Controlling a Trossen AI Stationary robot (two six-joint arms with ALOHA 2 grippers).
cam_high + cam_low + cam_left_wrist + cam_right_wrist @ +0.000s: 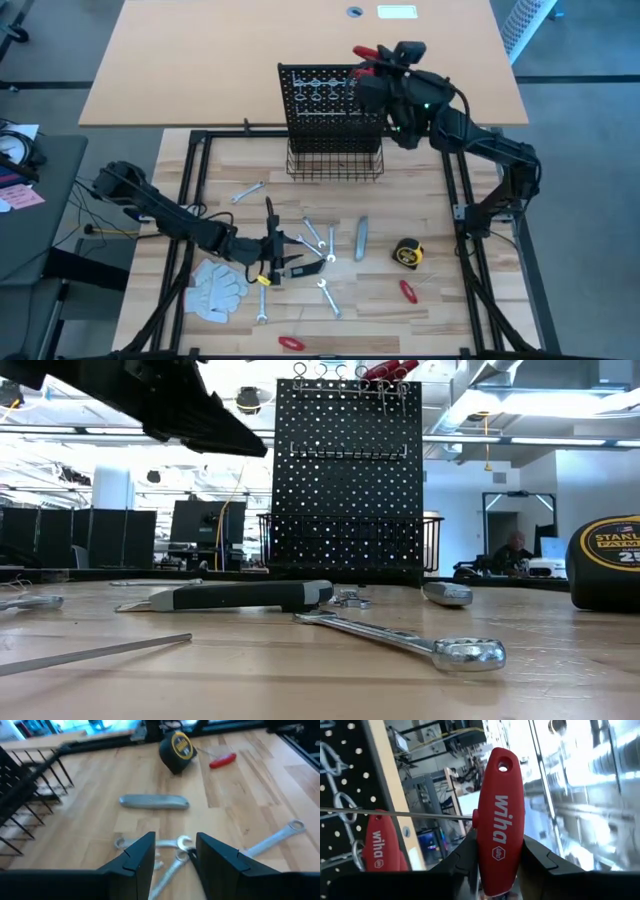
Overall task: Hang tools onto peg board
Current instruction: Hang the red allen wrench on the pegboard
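- Red-handled tool (499, 827), marked "wiha", at peg board (325, 100) top edge, clamped in right pincer (497, 865).
- Second red handle (379, 849) against the board.
- Left pincer (172, 855) apart, above wrenches (172, 847) on tabletop (440, 300).

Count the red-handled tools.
4 red-handled tools: one in the right gripper at the peg board top, one hung beside it, two apart on the table. More may be hidden.

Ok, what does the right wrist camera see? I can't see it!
The right gripper is shut on a red-handled tool marked "wiha", held up beside the black peg board. Another red handle is already at the board.
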